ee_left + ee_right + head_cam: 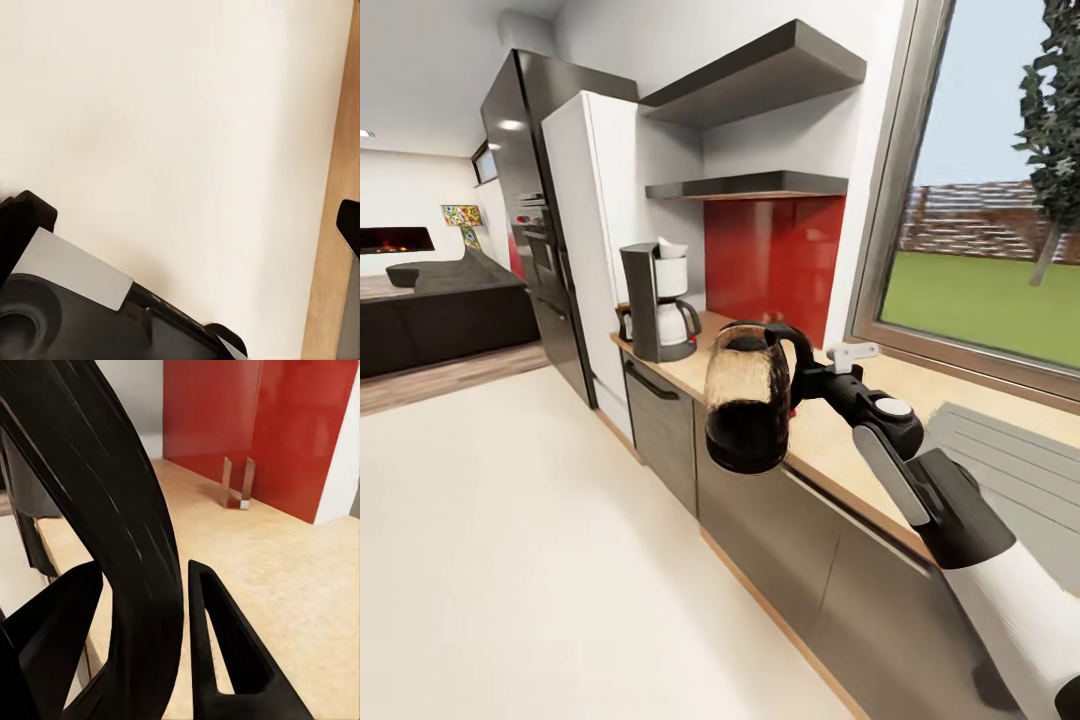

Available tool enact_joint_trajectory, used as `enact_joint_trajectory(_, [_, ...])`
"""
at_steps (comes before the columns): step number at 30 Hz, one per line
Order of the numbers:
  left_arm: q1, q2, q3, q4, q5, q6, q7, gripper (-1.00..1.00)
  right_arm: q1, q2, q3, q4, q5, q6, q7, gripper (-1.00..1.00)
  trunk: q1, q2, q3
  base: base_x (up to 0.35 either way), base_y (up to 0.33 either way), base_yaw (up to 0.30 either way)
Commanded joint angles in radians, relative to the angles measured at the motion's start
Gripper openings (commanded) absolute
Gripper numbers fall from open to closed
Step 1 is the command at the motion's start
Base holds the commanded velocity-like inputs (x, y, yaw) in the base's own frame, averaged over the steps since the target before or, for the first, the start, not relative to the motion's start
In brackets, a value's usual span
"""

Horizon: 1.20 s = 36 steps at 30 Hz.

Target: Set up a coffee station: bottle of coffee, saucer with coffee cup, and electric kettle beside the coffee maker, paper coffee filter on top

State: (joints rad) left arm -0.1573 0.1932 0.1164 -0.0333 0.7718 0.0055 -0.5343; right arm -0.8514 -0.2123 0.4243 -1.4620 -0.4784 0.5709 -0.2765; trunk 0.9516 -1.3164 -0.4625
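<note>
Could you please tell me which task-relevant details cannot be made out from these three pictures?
- Left gripper: the left wrist view is too close on dark parts over the floor to tell its state.
- Thing behind the coffee maker: head view, mostly hidden by the machine; unidentifiable.
- Saucer and coffee cup: whether they stand on the countertop is unclear; the electric kettle held by the right gripper hides part of it.

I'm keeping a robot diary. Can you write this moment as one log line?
right gripper: shut on electric kettle handle | kettle: in air by countertop edge | coffee maker: on countertop, farther along
</note>
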Motion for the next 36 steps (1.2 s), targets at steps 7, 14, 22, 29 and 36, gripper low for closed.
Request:
enact_joint_trajectory(7, [-0.001,0.0,0.008,0.001,-0.005,0.001,-0.004,1.0,-0.001,-0.001,0.002,-0.001,-0.008,0.001,-0.009,-1.0,0.001,-0.001,-0.001,0.322,0.049,0.0])
enact_joint_trajectory(14, [-0.001,0.0,0.008,0.001,-0.005,0.001,-0.004,1.0,-0.001,-0.001,0.002,-0.001,-0.008,0.001,-0.009,-1.0,0.001,-0.001,-0.001,0.328,0.0,0.0])
enact_joint_trajectory(22, [-0.001,0.0,0.008,0.001,-0.005,0.001,-0.004,1.0,-0.001,-0.001,0.002,-0.001,-0.008,0.001,-0.009,-1.0,0.001,-0.001,-0.001,0.318,0.0,-0.035])
enact_joint_trajectory(29, [-0.001,0.0,0.008,0.001,-0.005,0.001,-0.004,1.0,-0.001,-0.001,0.002,-0.001,-0.008,0.001,-0.009,-1.0,0.001,-0.001,-0.001,0.086,0.0,-0.228])
enact_joint_trajectory(36, [-0.001,0.0,0.008,0.001,-0.005,0.001,-0.004,1.0,-0.001,-0.001,0.003,-0.001,-0.008,0.001,-0.009,-1.0,0.001,-0.001,-0.001,0.194,0.164,-0.092])
